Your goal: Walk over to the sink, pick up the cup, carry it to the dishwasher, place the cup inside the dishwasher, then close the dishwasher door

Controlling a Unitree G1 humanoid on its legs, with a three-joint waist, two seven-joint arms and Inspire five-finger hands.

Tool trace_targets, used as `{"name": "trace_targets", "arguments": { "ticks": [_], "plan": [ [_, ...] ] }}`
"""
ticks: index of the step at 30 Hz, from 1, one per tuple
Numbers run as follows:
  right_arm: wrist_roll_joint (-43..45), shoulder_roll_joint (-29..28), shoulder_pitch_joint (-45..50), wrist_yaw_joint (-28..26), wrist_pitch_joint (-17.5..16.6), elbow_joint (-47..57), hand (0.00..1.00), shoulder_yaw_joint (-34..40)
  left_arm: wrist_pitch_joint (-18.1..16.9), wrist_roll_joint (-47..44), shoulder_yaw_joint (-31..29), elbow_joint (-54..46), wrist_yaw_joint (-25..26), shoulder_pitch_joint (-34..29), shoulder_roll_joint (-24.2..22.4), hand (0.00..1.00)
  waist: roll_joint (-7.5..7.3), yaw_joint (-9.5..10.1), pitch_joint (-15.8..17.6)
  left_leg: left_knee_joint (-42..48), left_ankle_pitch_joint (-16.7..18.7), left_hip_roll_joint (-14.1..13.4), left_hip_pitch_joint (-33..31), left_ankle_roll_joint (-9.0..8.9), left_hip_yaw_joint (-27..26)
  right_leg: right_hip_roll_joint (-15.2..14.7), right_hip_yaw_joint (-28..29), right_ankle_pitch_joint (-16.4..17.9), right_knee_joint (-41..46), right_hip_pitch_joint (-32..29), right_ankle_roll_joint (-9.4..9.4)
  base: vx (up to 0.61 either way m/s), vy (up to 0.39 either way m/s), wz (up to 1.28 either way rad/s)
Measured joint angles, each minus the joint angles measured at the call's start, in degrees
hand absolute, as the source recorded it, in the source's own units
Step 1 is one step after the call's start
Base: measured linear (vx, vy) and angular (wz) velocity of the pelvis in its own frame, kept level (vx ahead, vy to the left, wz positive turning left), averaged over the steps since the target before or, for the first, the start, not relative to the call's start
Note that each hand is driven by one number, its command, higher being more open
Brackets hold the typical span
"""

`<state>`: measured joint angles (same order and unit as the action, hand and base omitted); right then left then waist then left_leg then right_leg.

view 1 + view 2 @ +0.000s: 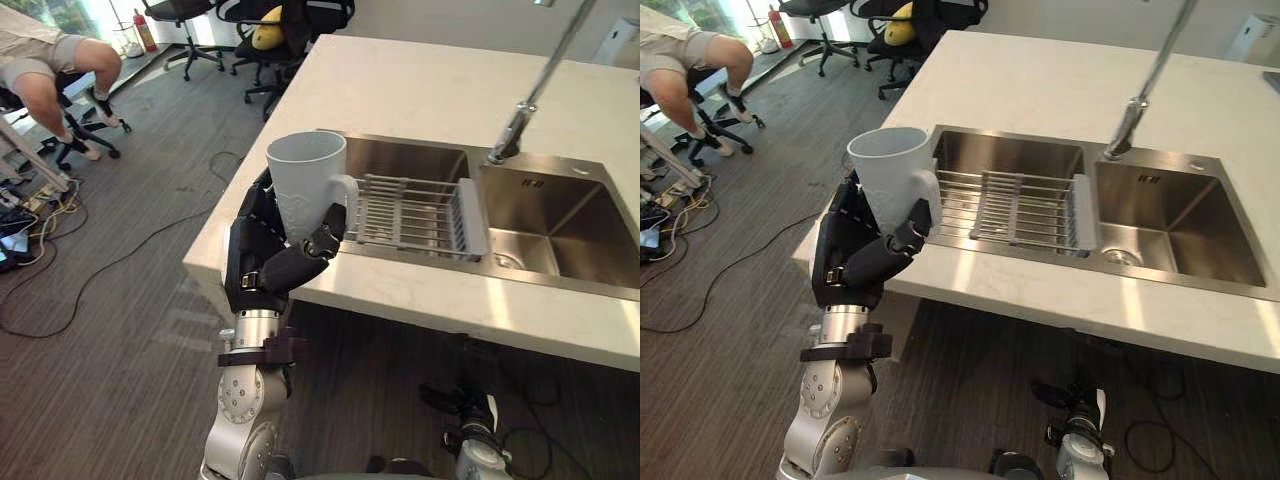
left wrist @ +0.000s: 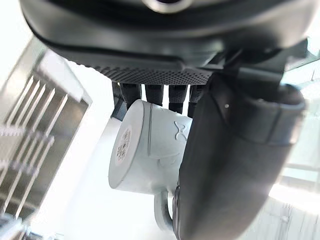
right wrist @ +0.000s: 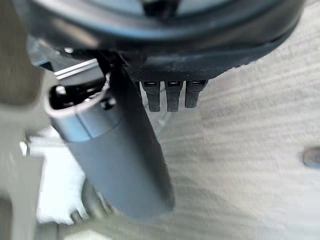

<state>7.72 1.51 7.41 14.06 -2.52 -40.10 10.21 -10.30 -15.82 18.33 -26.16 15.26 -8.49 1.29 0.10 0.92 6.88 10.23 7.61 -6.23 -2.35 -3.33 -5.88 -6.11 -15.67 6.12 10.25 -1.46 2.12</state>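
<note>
A white cup [image 1: 305,185] with a handle stands upright in my left hand [image 1: 262,262], lifted in front of the counter's near left corner. The fingers wrap its back and the thumb presses its front beside the handle. In the left wrist view the cup's base [image 2: 122,147] faces the camera, with the thumb [image 2: 235,165] to the right of it. Behind the cup lies the steel double sink [image 1: 560,215]. My right hand [image 3: 120,150] hangs low over the carpet, its fingers relaxed and holding nothing.
A grey drying rack [image 1: 415,215] spans the sink's left basin, and a tall faucet [image 1: 530,100] rises behind it. The pale counter [image 1: 420,90] runs to the right. A seated person [image 1: 50,80], office chairs [image 1: 270,40] and floor cables [image 1: 100,270] are to the left.
</note>
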Motion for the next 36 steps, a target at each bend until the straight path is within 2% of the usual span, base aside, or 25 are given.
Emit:
{"name": "trace_targets", "arguments": {
  "ticks": [4, 11, 16, 18, 19, 20, 21, 22, 23, 24, 26, 27, 28, 29, 30, 31, 32, 33, 34, 35, 36],
  "plan": [
    [-0.03, -1.11, -0.34, -0.18, -0.02, -0.27, 0.90, -1.13, 0.06, -0.01, -1.31, 3.76, 1.05, 0.00, 0.93, 0.30, -0.93, -0.08, -0.55, 0.04, -0.28, 2.43, 0.52, 0.96, -1.66, -1.92, 1.35, -2.40, -2.84, 0.99, 1.74, 0.00, 0.168, -0.08],
    [-0.05, -0.97, -0.55, -0.31, -0.04, -2.09, 0.90, -1.39, 0.08, -0.01, -1.00, 3.85, 0.99, 0.00, 1.55, 0.30, -0.87, -0.19, -0.75, -0.37, -0.46, 2.41, 1.28, 1.19, -1.63, -1.26, 1.28, -3.52, -4.99, 2.56, 1.53, -0.01, 0.011, -0.02],
    [-0.08, -0.29, -0.66, -0.38, -0.05, -2.12, 0.90, -2.34, 0.09, 0.00, -1.37, 3.83, 0.87, -0.05, 1.35, 0.30, -0.78, -0.38, -0.81, -2.33, -3.01, 2.62, -0.26, 0.77, 2.49, -1.10, -2.87, -3.50, -5.06, 2.69, 1.45, -0.04, -0.055, 0.43],
    [-0.08, 0.35, -1.08, -0.33, -0.07, -2.11, 0.90, -3.76, 0.11, -0.01, -2.68, 3.82, 0.88, -0.16, 0.67, 0.30, -0.68, -0.37, -0.75, -2.77, -4.98, 2.98, -2.38, 0.01, 4.68, -1.38, -6.71, -3.25, -4.98, 2.72, 1.08, -0.09, -0.049, 0.90],
    [-0.08, 0.56, -1.39, -0.33, -0.09, -2.11, 0.90, -3.77, 0.11, -0.01, -3.30, 3.81, 0.90, -0.16, 0.33, 0.30, -0.62, -0.51, -0.70, -3.43, -6.56, 3.33, -3.42, -0.18, 4.15, -1.88, -8.87, -3.10, -4.82, 2.71, 0.86, -0.16, -0.014, 1.24],
    [-0.11, 0.90, -1.80, -0.34, -0.20, -2.11, 0.90, -3.71, 0.11, -0.02, -3.66, 3.67, 0.96, -0.15, -0.23, 0.30, -0.26, -0.42, -0.58, -5.60, -8.43, 2.99, -4.19, -0.22, 0.87, -2.69, -11.99, -2.93, -4.55, 2.73, 0.62, -0.19, 0.028, 1.32],
    [-0.13, 0.82, -2.49, -0.25, -0.17, -2.19, 0.90, -3.47, 0.10, -0.08, -4.48, 3.32, 0.92, -0.29, -0.36, 0.30, -0.15, 0.08, -0.28, -4.75, -6.38, 1.27, -4.85, 2.04, -5.82, -3.49, -14.29, -2.92, -4.49, 2.73, 0.61, -0.15, 0.038, 1.16],
    [-0.14, 1.02, -2.59, -0.21, -0.21, -1.90, 0.90, -3.52, 0.09, -0.13, -4.54, 3.32, 0.94, -0.35, -0.37, 0.30, -0.11, 0.02, -0.30, -2.74, -5.04, 0.22, -5.77, 2.64, -9.65, -4.02, -15.54, -2.89, -4.41, 2.82, 0.63, -0.07, 0.046, 0.99],
    [-0.14, 1.62, -2.59, -0.22, -0.27, -1.31, 0.90, -3.77, 0.06, -0.57, -4.68, 3.31, 0.93, -0.35, -0.64, 0.30, 0.40, -0.23, -0.15, -0.20, -4.34, -0.94, -6.40, 2.73, -13.71, -4.46, -17.45, -2.79, -4.13, 3.54, 0.68, 0.00, 0.078, 0.94],
    [-0.18, 2.72, -2.61, -0.22, -0.27, -1.01, 0.90, -3.85, 0.03, -1.20, -4.51, 3.27, 0.88, -0.73, -1.58, 0.30, 2.18, -0.20, -0.69, -0.11, -6.11, -1.86, -6.06, 2.36, -14.82, -4.64, -19.08, -2.18, -3.08, 3.97, 1.57, 0.00, 0.132, 0.90],
    [-0.45, 2.79, -3.10, -0.22, -0.25, -0.41, 0.90, -3.96, -0.26, -1.26, -4.58, 3.10, 0.74, -1.56, -1.43, 0.30, 2.03, 0.16, -0.59, -1.14, -6.20, 0.20, -5.96, 3.57, -13.79, -6.79, -19.80, -1.37, -1.32, 3.99, 2.36, -0.01, 0.151, 0.50],
    [-1.01, 2.40, -3.53, -0.31, -0.27, 0.05, 0.90, -4.03, -0.22, -1.43, -4.67, 3.10, 0.74, -1.91, -1.28, 0.30, 1.93, 0.20, -0.52, -1.58, -5.69, 1.58, -5.91, 3.96, -13.35, -8.26, -20.25, -0.56, -0.14, 3.65, 3.35, 0.01, 0.184, 0.34],
    [-1.33, 1.79, -4.07, -0.40, -0.25, -0.04, 0.90, -4.13, -0.14, -2.11, -4.60, 3.10, 0.65, -2.29, -1.31, 0.30, 1.73, 0.17, -0.39, -1.33, -4.93, 3.09, -5.94, 5.09, -13.07, -10.45, -20.26, 0.64, 2.50, 2.95, 4.09, 0.03, 0.195, 0.34],
    [-1.44, 1.53, -4.22, -0.42, -0.20, -0.06, 0.90, -4.30, -0.10, -2.38, -4.51, 3.07, 0.56, -2.55, -1.32, 0.30, 1.54, 0.13, -0.28, -0.96, -4.46, 3.89, -5.89, 5.56, -12.97, -11.76, -20.18, 1.52, 4.02, 2.63, 4.29, 0.04, 0.206, 0.30],
    [-2.36, 1.25, -4.43, -0.47, -0.01, -0.10, 0.90, -5.18, -0.10, -2.44, -4.48, 2.97, 0.26, -3.09, -1.25, 0.30, 0.97, -0.01, 0.09, 0.26, -3.17, 5.53, -5.94, 6.25, -12.54, -14.56, -20.06, 2.92, 7.73, 2.29, 4.01, 0.06, 0.192, 0.35],
    [-3.03, 1.38, -4.47, -0.79, 0.24, -0.13, 0.90, -6.42, 0.01, -2.49, -4.45, 2.94, -0.20, -3.69, -1.28, 0.30, 0.76, -0.36, 0.33, 1.69, -1.74, 6.86, -5.86, 6.97, -11.83, -16.78, -19.51, 3.70, 12.05, 1.92, 2.66, 0.08, 0.175, 0.39],
    [-3.41, 1.39, -4.49, -1.07, 0.44, -0.14, 0.90, -6.77, 0.23, -2.50, -4.33, 2.95, -0.34, -3.89, -1.34, 0.30, 0.54, -0.52, 0.57, 2.59, -1.03, 7.30, -5.96, 7.49, -11.31, -17.75, -17.28, 3.68, 15.11, 0.91, 1.08, 0.13, 0.160, 0.57],
    [-3.59, 1.28, -4.47, -1.54, 1.18, -0.37, 0.90, -7.42, 1.01, -2.50, -4.18, 2.94, -0.78, -3.94, -1.22, 0.30, 0.50, -0.89, 0.66, 3.81, -0.17, 8.01, -5.61, 8.01, -9.43, -18.40, -10.27, 2.45, 21.57, -1.66, -1.42, 0.19, 0.143, 0.83],
    [-3.70, 1.02, -4.43, -1.61, 1.40, -0.90, 0.90, -8.21, 1.27, -2.50, -4.16, 2.92, -1.20, -3.98, -0.94, 0.30, 0.41, -1.51, 0.95, 3.98, -0.15, 8.57, -4.58, 8.56, -6.90, -17.58, -2.84, 2.38, 27.39, -4.09, -2.82, 0.20, 0.125, 0.99],
    [-3.91, 0.77, -4.39, -1.67, 1.41, -1.09, 0.90, -8.45, 1.27, -2.50, -3.97, 2.91, -1.30, -3.99, -0.65, 0.30, 0.22, -1.96, 1.09, 4.07, 0.45, 8.67, -4.24, 9.39, -5.37, -15.76, 0.97, 3.96, 28.63, -4.76, -2.18, 0.24, 0.039, 1.15],
    [-4.21, 0.44, -4.33, -1.75, 1.41, -0.96, 0.90, -8.53, 1.27, -2.50, -4.20, 2.91, -1.28, -3.97, -0.29, 0.30, 0.14, -2.10, 1.18, 4.06, 0.62, 8.71, -3.93, 9.47, -2.68, -11.11, 7.53, 7.16, 29.60, -6.31, -1.15, 0.15, -0.011, 0.93]
  ]
}}
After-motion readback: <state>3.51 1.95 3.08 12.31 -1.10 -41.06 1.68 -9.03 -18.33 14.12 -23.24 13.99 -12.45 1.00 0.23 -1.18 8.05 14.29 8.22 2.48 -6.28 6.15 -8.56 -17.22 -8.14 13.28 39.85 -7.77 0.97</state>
